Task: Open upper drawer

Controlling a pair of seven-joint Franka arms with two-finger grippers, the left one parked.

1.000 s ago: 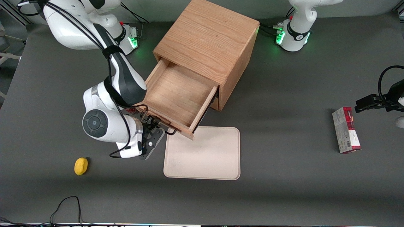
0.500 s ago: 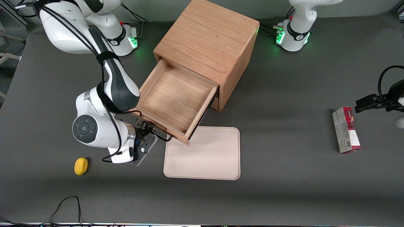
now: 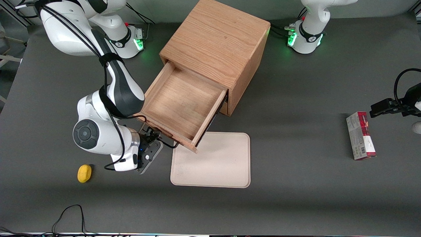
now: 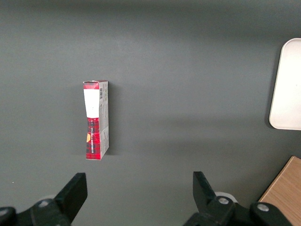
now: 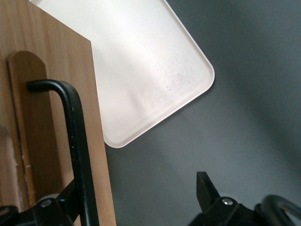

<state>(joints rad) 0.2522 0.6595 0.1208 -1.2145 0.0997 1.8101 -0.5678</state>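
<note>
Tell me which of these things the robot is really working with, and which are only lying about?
In the job: upper drawer, pulled well out; gripper at its black handle, open.

Lying about: beige tray, yellow object, red and white box.

1. The oak upper drawer (image 3: 179,107) stands pulled far out of the oak cabinet (image 3: 215,49), its plain wooden box bare inside.
2. The right arm's black two-finger gripper (image 3: 152,136) sits at the drawer's front (its black wire handle is plainly visible).
3. A cream rectangular tray (image 3: 213,163) lies just below the drawer's front corner.
</note>
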